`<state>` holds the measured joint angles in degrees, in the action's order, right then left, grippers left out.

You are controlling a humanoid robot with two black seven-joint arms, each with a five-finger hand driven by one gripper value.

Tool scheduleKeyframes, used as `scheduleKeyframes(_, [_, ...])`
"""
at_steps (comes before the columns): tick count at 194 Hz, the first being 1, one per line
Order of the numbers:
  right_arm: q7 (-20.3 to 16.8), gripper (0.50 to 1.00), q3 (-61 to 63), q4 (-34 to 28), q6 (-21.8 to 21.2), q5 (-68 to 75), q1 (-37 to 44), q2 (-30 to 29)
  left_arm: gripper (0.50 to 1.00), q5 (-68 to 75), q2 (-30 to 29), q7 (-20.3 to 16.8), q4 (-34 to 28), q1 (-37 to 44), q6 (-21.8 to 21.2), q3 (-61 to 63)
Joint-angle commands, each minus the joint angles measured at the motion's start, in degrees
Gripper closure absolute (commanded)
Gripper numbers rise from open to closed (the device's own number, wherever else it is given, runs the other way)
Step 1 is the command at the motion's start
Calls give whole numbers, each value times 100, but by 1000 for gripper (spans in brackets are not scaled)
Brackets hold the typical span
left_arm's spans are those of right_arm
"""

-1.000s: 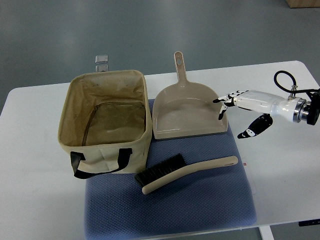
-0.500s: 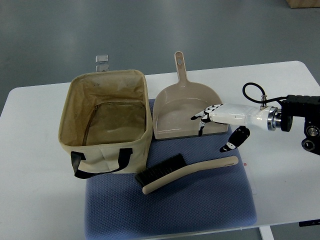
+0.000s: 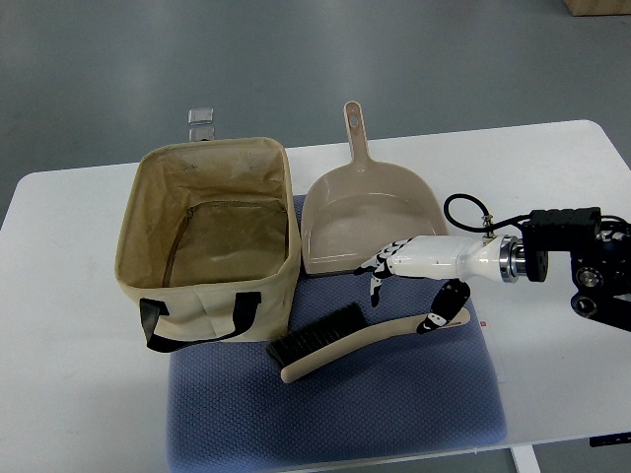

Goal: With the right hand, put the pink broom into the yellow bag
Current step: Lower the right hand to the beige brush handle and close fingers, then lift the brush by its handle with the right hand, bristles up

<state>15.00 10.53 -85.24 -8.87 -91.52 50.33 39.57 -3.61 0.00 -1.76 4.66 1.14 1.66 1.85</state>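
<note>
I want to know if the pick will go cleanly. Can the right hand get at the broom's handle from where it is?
Probably yes. The right hand is open just above the pink broom, thumb at the handle's end; nothing lies between them. The dustpan sits behind, clear of the handle.

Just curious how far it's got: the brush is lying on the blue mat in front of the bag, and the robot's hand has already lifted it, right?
Not lifted. The top view shows the pink broom lying flat on the blue mat; the right hand only hovers open above its handle.
</note>
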Motion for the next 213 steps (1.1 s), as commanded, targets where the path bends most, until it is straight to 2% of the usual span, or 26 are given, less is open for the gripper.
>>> scheduleKeyframes(1, [-76, 552, 1, -2, 17, -190, -23, -46, 500, 0, 0, 0, 0, 0, 1, 0])
scheduleKeyframes(34, [-261, 554, -7, 7, 105, -366, -93, -63, 500, 0, 0, 0, 0, 0, 1, 0])
scheduleKeyframes(175, [-454, 568, -34, 42, 228, -894, -410, -63, 500, 0, 0, 0, 0, 0, 1, 0])
scheduleKeyframes(194, [-472, 603, -25, 51, 237, -920, -410, -63, 500, 0, 0, 0, 0, 0, 1, 0])
scheduleKeyframes(213, [-604, 668, -25, 60, 245, -920, -410, -72, 500, 0, 0, 0, 0, 0, 1, 0])
